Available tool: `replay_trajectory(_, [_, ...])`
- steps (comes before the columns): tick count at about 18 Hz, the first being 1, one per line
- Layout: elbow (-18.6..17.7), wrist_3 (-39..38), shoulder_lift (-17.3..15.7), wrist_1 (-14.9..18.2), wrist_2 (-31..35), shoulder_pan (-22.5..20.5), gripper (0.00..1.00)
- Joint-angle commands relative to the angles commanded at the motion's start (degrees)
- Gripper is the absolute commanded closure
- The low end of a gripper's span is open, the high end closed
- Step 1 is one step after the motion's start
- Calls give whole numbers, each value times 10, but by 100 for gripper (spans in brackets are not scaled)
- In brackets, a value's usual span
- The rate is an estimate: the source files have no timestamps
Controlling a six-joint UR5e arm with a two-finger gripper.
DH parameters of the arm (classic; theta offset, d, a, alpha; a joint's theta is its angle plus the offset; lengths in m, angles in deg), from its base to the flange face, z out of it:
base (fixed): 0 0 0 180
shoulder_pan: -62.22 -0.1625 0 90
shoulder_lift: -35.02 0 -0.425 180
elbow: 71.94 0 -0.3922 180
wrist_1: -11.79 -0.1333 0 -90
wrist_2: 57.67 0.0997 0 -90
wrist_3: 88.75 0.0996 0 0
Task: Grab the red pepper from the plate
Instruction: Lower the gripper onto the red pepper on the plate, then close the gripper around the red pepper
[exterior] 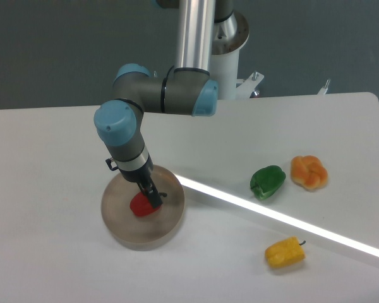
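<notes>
Gripper (pixel 153 199): dark fingers reach down onto the right side of the red pepper. They look like they touch it or sit right at it. I cannot tell if they are wide apart or squeezed on it, because they look like one dark shape from here.
Arm: grey tubes with blue caps come down from the far side, bend, and point down at the plate.
Red pepper (pixel 141 206): it sits on the plate, a bit left of the middle, partly under the fingers. A thin dark stem pokes out on its right side, near the fingertips.
Plate (pixel 123 230): round, flat and tan, on the near left part of the table.
How the pepper will handle: it looks small and light. Its skin is shiny, so I think it could slip. It is round and bumpy, so it could roll or tip if pushed from one side only.
Where to take hold: the fat middle of the pepper, one finger on each side. The stem looks too thin to hold.
Green pepper (pixel 267 181): on the right, well apart from the plate.
Orange pepper (pixel 309 172): just right of the green one.
Yellow pepper (pixel 285 252): near and to the right, by itself.
Table (pixel 50 158): white, with a bright stripe of light across it.
</notes>
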Motion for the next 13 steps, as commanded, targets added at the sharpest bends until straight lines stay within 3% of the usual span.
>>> replay_trajectory(13, [2,0,25,-18,1,2,0])
